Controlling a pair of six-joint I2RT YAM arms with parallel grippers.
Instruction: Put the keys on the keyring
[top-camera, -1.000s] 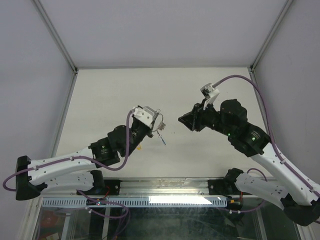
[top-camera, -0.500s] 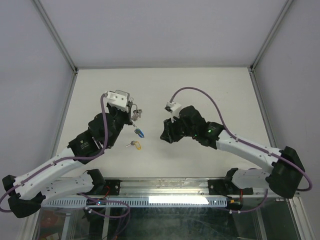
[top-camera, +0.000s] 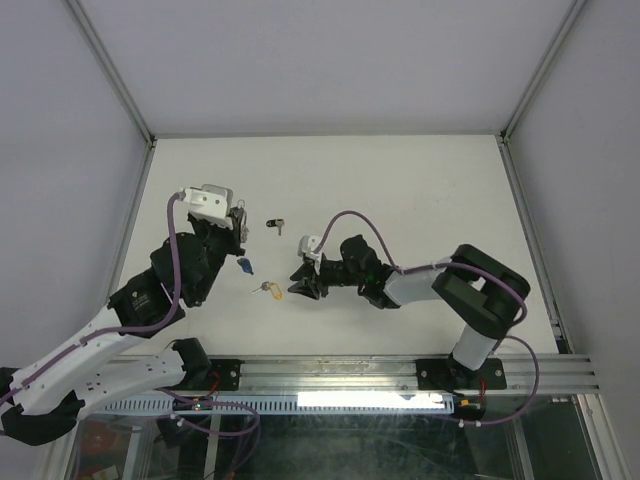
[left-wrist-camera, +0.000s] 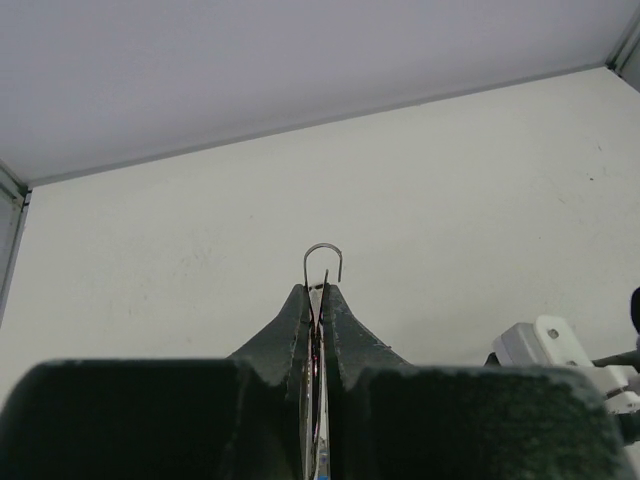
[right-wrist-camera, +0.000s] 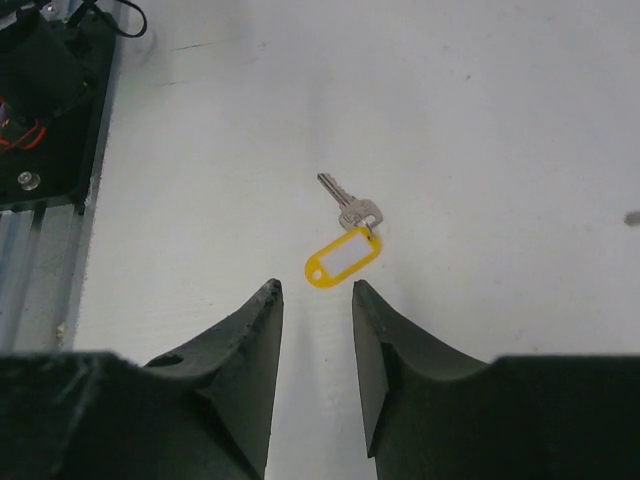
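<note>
Keys were not all on the ring yet, as far as we could judge. The yellow-tagged key (right-wrist-camera: 343, 257) lay flat and loose on the table (top-camera: 400, 180), well apart from the keyring (left-wrist-camera: 322, 246), so that one at least was left to do.

The left gripper (left-wrist-camera: 321, 295) was clenched tight on the keyring. In its wrist view only a thin arc of silver wire stood up from between the closed jaws, held off the table. We saw no plain silver keys on that arc, and the rest of the ring was hidden inside the fingers.

The blue-headed key (top-camera: 245, 265) showed in the top view just below the left gripper's tips. We could not tell whether it hung from the ring or lay on the table under it, so we did not count it as done.

The right gripper (right-wrist-camera: 315, 290) had its jaws parted and grasped nothing. It was low over the table with the yellow tag just ahead of the gap between the tips, not touching either one.

A black-headed key lay on the table between the grippers.

We took the step in hand to be picking up the yellow-tagged key, with its threading onto the wire not yet begun.
</note>
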